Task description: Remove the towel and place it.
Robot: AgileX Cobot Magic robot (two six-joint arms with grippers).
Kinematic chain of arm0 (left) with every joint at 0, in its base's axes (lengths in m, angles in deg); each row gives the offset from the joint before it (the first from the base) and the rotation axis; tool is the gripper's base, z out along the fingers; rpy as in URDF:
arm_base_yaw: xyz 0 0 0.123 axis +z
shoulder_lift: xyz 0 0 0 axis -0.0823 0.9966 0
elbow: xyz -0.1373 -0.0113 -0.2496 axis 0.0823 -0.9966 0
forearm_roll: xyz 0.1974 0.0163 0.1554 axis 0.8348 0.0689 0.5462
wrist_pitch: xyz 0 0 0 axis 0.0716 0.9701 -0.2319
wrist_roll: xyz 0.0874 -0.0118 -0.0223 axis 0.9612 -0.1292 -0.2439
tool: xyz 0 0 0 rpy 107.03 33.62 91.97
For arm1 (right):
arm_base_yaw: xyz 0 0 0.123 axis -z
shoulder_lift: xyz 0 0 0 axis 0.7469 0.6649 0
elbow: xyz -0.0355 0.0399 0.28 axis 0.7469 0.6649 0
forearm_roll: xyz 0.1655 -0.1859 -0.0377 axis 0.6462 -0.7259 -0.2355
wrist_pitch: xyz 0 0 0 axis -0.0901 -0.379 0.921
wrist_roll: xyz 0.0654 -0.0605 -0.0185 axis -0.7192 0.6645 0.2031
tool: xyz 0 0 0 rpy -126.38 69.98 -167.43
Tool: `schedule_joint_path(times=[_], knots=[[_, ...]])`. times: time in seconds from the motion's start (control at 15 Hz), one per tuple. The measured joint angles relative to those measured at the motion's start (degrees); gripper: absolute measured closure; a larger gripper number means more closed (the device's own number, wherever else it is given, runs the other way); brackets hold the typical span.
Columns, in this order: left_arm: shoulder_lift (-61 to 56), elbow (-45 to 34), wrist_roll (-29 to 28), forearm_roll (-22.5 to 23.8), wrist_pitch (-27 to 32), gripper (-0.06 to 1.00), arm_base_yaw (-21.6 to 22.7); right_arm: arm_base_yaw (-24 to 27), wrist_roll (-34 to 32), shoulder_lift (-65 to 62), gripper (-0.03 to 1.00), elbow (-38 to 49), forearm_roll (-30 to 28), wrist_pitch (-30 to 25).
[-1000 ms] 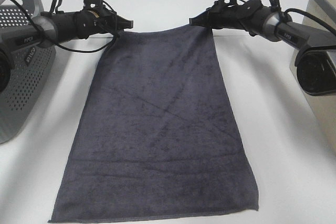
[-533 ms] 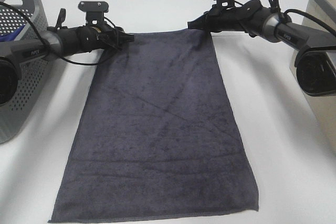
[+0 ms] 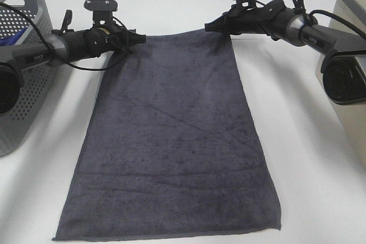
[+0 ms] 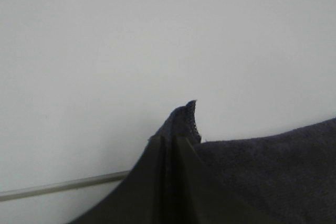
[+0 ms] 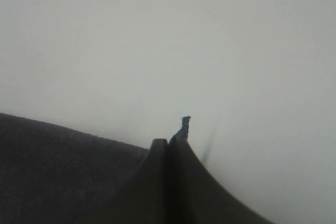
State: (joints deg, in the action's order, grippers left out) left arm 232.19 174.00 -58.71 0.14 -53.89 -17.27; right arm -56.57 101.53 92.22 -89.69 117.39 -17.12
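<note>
The dark charcoal-grey towel (image 3: 174, 135) lies spread flat on the white table (image 3: 309, 152), its long side running from the far edge toward the camera. My left gripper (image 3: 139, 39) is shut on the towel's far left corner, and the pinched corner (image 4: 185, 121) pokes out between the closed fingers in the left wrist view. My right gripper (image 3: 210, 26) is shut on the far right corner, and a small tip of cloth (image 5: 183, 126) sticks out of its closed fingers in the right wrist view. Both corners are held low, close to the table.
A grey perforated basket (image 3: 23, 78) stands at the left edge, with something blue (image 3: 14, 37) inside. A beige bin (image 3: 353, 4) stands at the right edge. Bare white table surrounds the towel on both sides and behind it.
The left gripper has sunk lower toward the table and the right has barely moved, both still holding the corners. The towel's far edge now lies flatter and the cloth has stretched out.
</note>
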Motion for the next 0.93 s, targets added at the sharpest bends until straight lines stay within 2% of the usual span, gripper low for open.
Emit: schedule_joint_path(times=[0.27, 0.4, 0.47, 0.53, 0.6, 0.67, 0.73, 0.8, 0.93], knots=[[-0.17, 0.00, 0.00, 0.17, -2.29, 0.91, 0.00, 0.00, 0.00, 0.00, 0.95, 0.00, 0.00, 1.32], [-0.11, 0.00, 0.00, 0.29, -2.35, 0.83, 0.00, 0.00, -0.11, 0.00, 0.93, 0.00, 0.00, 1.43], [-0.11, 0.00, 0.00, 0.23, -2.35, 0.71, 0.00, 0.00, -0.11, 0.00, 0.87, 0.00, 0.00, 1.03], [-0.11, 0.00, -0.46, 0.17, -2.64, 0.57, 0.00, 0.00, -0.11, 0.00, 0.76, 0.00, 0.00, 0.17], [-0.11, 0.00, -1.32, 0.11, -3.27, 0.42, 0.00, 0.00, -0.11, 0.00, 0.59, 0.00, 0.00, -0.74], [-0.11, 0.00, -2.12, 0.06, -3.38, 0.31, 0.00, 0.00, -0.11, 0.00, 0.42, 0.00, 0.00, -1.89], [-0.11, 0.00, -2.41, 0.06, -2.98, 0.24, 0.00, 0.00, -0.11, 0.00, 0.31, 0.00, -0.69, -3.15], [-0.34, 0.00, -2.41, 0.17, -1.26, 0.21, 0.00, 0.23, -0.23, -0.11, 0.26, 0.00, -2.52, -5.67], [-1.60, 0.00, -2.41, 0.63, 3.78, 0.20, 0.00, 0.57, -0.63, -1.43, 0.23, 0.00, -6.42, -12.43]])
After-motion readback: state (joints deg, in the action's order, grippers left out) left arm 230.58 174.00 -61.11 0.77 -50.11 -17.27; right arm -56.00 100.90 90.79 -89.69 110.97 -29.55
